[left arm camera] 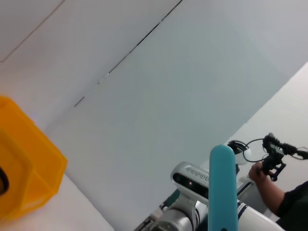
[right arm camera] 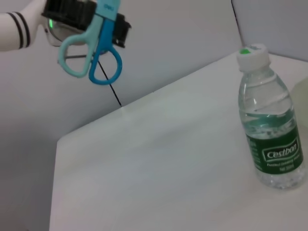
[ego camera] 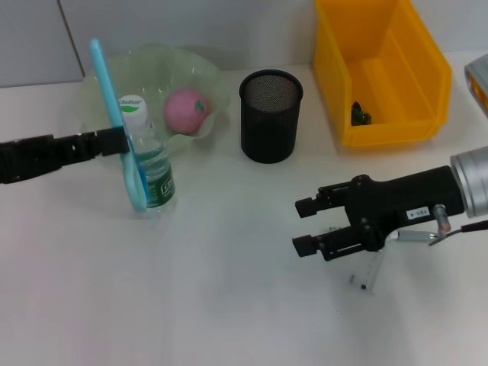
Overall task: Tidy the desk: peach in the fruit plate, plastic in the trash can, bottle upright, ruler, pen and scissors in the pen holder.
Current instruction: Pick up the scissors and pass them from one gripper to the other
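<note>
My left gripper (ego camera: 117,142) is shut on the blue scissors (ego camera: 122,130), held upright with the blades up and the handles down, just in front of the bottle. In the right wrist view the scissors' handles (right arm camera: 91,55) hang below the left gripper (right arm camera: 96,17). The water bottle (ego camera: 151,164) stands upright on the table. The pink peach (ego camera: 187,110) lies in the pale green fruit plate (ego camera: 160,65). The black mesh pen holder (ego camera: 271,116) stands at centre back. My right gripper (ego camera: 306,225) hovers open and empty, low over the table. I can make out the ruler and the pen on the table, partly hidden by my right gripper.
The yellow trash can (ego camera: 381,130) stands at the back right with a small dark green scrap (ego camera: 360,114) inside. A slim pale object (ego camera: 367,273) lies on the table under my right arm. A grey and orange box edge (ego camera: 476,80) shows at the far right.
</note>
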`<state>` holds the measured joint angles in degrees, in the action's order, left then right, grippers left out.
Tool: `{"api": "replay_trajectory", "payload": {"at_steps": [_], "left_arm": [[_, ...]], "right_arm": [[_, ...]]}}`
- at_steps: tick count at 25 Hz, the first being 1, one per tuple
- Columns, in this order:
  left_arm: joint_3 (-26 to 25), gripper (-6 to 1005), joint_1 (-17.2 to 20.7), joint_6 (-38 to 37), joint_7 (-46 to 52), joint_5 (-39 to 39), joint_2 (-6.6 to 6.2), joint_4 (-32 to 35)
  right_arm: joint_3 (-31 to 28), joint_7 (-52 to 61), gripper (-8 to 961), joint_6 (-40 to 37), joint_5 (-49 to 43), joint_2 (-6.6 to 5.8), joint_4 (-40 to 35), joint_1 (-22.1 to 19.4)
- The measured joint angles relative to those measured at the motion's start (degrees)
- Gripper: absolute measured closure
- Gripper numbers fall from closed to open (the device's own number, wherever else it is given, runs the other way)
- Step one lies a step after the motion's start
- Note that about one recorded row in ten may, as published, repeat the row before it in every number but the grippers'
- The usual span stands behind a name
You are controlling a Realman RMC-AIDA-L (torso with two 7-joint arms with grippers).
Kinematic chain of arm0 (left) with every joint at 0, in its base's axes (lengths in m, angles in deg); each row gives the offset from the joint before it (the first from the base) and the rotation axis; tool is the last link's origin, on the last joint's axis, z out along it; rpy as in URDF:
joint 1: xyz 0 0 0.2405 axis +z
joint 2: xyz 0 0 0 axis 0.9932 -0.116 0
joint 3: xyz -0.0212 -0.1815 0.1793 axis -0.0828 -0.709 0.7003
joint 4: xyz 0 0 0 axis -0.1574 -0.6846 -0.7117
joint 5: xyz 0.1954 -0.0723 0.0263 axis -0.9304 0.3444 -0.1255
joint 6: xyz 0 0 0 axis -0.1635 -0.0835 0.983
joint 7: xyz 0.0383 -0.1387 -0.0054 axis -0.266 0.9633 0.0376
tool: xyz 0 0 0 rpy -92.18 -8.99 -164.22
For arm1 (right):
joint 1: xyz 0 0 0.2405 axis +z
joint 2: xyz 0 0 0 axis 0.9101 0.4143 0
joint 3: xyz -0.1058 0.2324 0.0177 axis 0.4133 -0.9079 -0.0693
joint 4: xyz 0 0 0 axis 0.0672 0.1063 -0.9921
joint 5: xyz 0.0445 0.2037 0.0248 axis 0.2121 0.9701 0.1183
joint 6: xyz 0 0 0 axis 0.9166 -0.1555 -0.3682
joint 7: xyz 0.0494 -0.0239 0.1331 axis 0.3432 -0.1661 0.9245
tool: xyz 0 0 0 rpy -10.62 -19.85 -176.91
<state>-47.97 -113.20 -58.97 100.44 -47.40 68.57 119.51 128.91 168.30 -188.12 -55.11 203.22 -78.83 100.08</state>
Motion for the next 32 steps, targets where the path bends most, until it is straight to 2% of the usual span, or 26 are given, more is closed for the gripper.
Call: {"api": "replay_trajectory", "payload": {"at_steps": [6,15,17,20,25,32], "left_arm": [[3.98,758,-0.17,0.21,6.59,-0.29,-0.3,-2.4],[7.18,758,-0.86,2.06,15.35,-2.03,0.07,-4.1],[7.2,758,-2.0,2.62,18.59,-2.94,-0.09,-7.8],[7.15,758,-2.42,2.86,21.3,-3.26,-0.22,-9.57],[5.74,758,-2.47,2.93,28.22,-2.87,0.25,-9.97],[5.21,758,-3.14,2.6,35.17,-2.8,1.49,-10.06]], "right_arm": [[-0.3,-3.2,202,-2.32,1.7,-0.31,-1.48,-1.34],[-0.29,-8.75,202,-1.82,1.75,0.42,-2.2,-1.92],[-0.34,-10.19,203,-1.32,1.74,0.68,-2.16,-2.0],[-0.53,-14.28,203,-0.44,1.96,1.48,-2.37,-2.4],[-0.74,-24.74,202,1.55,7.68,1.94,-0.3,-3.59],[-0.6,-48.89,202,5.35,21.49,1.97,10.03,-4.9]]}}
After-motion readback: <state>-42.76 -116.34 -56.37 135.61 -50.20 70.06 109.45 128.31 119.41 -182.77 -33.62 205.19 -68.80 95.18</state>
